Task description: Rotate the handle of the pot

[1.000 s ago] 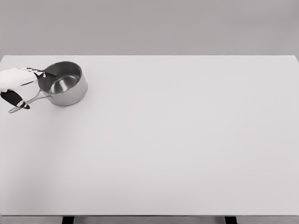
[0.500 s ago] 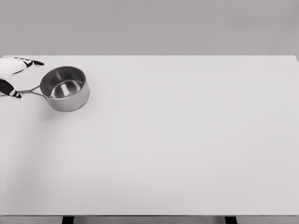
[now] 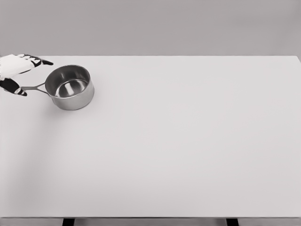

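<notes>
Where the pot (image 3: 71, 87) sits, left hand (image 3: 14, 73) half-open around its handle (image 3: 33, 87), grip uncertain.

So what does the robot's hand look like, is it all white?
Not all white. The one hand in view, at the picture's left edge, has a smooth white back and slim fingers with black tips, plus small black marks along them. A thicker black-and-white thumb shows lower down. No cables or sleeve show, and its arm is out of frame.
</notes>
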